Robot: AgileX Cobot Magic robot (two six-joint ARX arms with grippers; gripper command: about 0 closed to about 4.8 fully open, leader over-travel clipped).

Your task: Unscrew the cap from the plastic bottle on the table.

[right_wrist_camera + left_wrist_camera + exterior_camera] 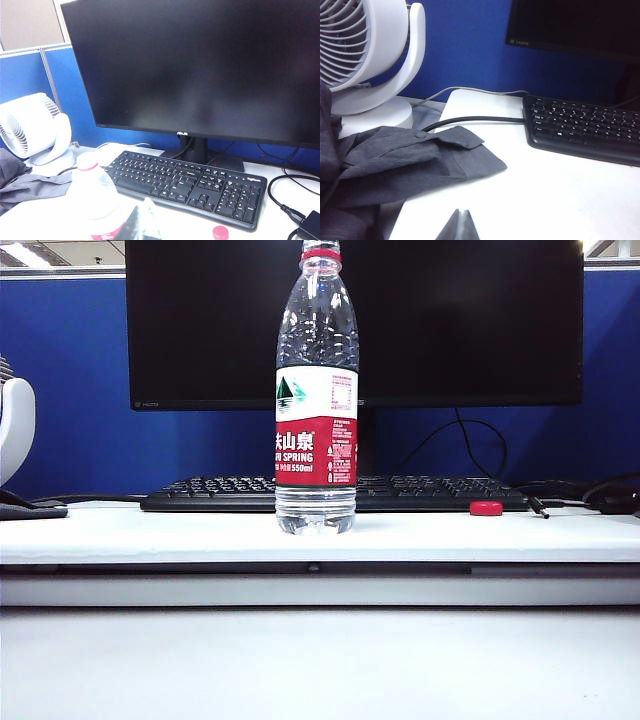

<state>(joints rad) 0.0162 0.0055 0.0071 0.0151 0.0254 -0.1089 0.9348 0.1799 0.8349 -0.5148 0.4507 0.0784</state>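
Observation:
The plastic bottle stands upright on the white table, in front of the keyboard. Its neck shows only the thin red ring. The red cap lies loose on the table to the bottle's right, by the keyboard's front edge. In the right wrist view my right gripper is shut and empty, its tips close beside the bottle, with the cap on its other side. In the left wrist view my left gripper is shut and empty over bare table. Neither gripper appears in the exterior view.
A black keyboard and a dark monitor stand behind the bottle. A white fan and a crumpled grey cloth sit at the table's left end. Cables run behind the keyboard, and a black plug lies at the right.

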